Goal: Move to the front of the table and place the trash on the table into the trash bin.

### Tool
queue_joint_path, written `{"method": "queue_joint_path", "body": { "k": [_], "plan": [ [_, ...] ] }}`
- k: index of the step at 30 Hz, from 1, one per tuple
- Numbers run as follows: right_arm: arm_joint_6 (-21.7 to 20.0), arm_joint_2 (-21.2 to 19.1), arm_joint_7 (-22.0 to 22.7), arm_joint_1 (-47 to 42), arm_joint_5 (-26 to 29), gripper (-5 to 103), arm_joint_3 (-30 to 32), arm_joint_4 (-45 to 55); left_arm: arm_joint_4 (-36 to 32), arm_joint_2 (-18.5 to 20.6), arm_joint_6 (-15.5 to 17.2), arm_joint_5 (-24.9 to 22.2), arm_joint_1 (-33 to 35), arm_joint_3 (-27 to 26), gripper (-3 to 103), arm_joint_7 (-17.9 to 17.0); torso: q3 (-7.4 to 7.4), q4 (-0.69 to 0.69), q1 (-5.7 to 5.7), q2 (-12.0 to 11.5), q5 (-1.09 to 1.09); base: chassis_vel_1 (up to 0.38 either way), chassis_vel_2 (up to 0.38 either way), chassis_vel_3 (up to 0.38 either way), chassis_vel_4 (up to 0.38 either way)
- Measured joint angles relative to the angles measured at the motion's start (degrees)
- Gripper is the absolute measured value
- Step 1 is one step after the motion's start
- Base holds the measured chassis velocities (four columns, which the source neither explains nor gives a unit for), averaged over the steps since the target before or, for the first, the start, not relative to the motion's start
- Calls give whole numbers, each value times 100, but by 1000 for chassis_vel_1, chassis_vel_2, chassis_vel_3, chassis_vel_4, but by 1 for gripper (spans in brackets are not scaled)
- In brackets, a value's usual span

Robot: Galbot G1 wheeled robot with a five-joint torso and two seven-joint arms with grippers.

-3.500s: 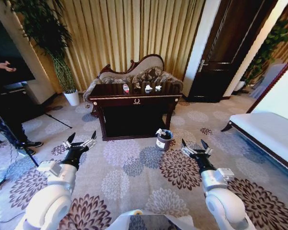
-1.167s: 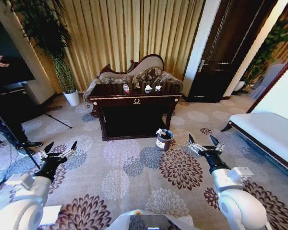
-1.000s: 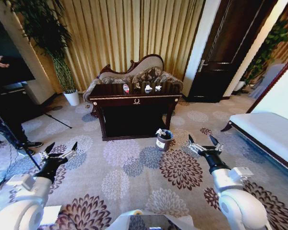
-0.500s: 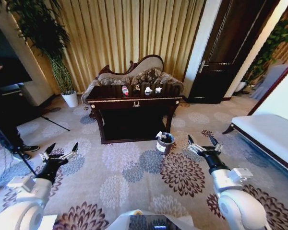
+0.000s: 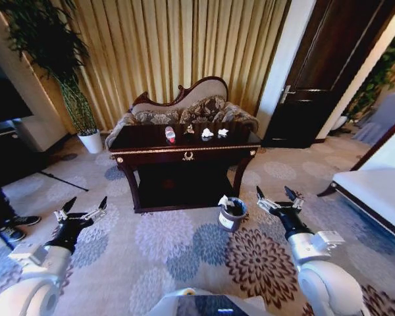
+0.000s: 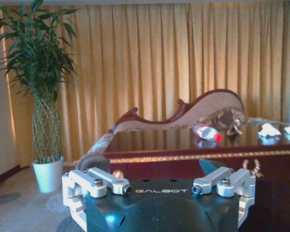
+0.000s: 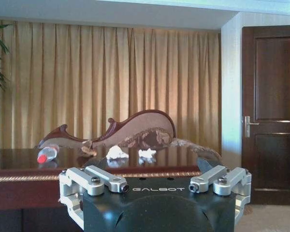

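**Approach to bench: bin in the drive path**

Head: bottle, paper wads around middle of bench top; trash bin on floor by front right corner. Left gripper, right gripper low, fingers wide, empty. Risk: base or right arm knocks bin.

Left wrist: bottle lying flat, may roll.

Right wrist: wads small, easily pushed.

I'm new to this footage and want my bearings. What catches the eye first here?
The dark glossy table stands centre before gold curtains, with a red-capped bottle and white paper wads on top. A small dark trash bin sits on the flowered carpet at its front right, and both the left gripper and right gripper hang open, low.
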Motion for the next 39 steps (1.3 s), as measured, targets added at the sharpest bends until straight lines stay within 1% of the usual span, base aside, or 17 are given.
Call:
{"method": "queue_joint_path", "body": {
  "k": [2, 7, 8, 9, 13, 17, 20, 22, 23, 30, 32, 35, 36, 37, 38, 39],
  "plan": [
    [0, 2, -1, -2, -6, 100, -1, -5, -1, -4, -17, -1, 13, 0, 100, 6, 2, 3, 0, -1, 8, -292, 346, 342, -326],
    [1, 10, -4, -8, -29, 100, -8, -6, 12, -14, -75, -3, 43, -7, 100, 16, 2, 2, 0, -1, 3, -344, 325, 361, -325],
    [1, 12, -5, -10, -37, 100, -10, -6, 13, -17, -87, -3, 50, -10, 100, 22, 1, 3, -1, -1, 7, -360, 328, 338, -359],
    [1, 13, -5, -13, -43, 100, -12, -6, 15, -19, -97, -3, 54, -10, 100, 29, 2, 0, -1, -1, 9, -354, 332, 338, -359],
    [2, 19, -10, -25, -86, 100, -25, -6, 30, -32, -113, -5, 55, -10, 100, 32, 2, 1, 0, -2, 2, -354, 330, 337, -364],
    [2, 35, -20, -40, -136, 100, -41, -10, 34, -37, -122, -13, 56, -6, 100, 34, 2, 1, -1, -1, 6, -334, 376, 352, -394],
    [2, 43, -23, -52, -172, 100, -65, -5, 37, -37, -122, -15, 65, -5, 100, 46, 3, 1, 2, -2, 1, -323, 342, 363, -355],
    [2, 46, -23, -53, -181, 100, -79, -2, 34, -37, -121, -16, 72, -5, 100, 52, 2, 1, 1, -2, 2, -353, 391, 377, -373],
    [1, 49, -23, -51, -174, 100, -99, -1, 20, -38, -118, -17, 75, -7, 100, 54, 2, 1, 0, -1, 6, -353, 350, 372, -373],
    [-30, -12, -4, 4, -61, 100, -102, -54, -39, -40, -98, -21, 78, -10, 100, 56, 5, 1, 9, -5, 5, -255, 256, 277, -265],
    [-96, -75, 10, 35, 40, 100, -102, -69, -48, -36, -91, -25, 84, -28, 100, 56, 5, 1, 9, -5, 5, -117, 120, 44, -84],
    [-379, -327, 191, 238, 449, 100, -176, -125, -57, -20, -86, -100, 119, -121, 100, 31, 0, 1, -4, -1, 4, 17, -11, -14, 9],
    [-379, -327, 191, 238, 449, 100, -176, -125, -57, -20, -86, -100, 119, -121, 100, 31, 0, 1, -4, -1, 4, 50, -32, -43, 28],
    [-459, -400, 253, 299, 580, 100, -191, -143, -64, -17, -84, -122, 127, -133, 100, 24, -1, 1, -7, 1, 5, 50, -32, -43, 29],
    [-639, -581, 403, 468, 874, 100, -220, -190, -101, -6, -76, -183, 156, -166, 100, 6, -2, -2, -9, 4, 5, 71, -80, -77, 29],
    [-818, -776, 571, 659, 1160, 100, -240, -244, -130, 4, -69, -209, 176, -191, 100, -10, -2, 1, -9, 4, 6, 71, -81, -84, 48]
  ]
}}
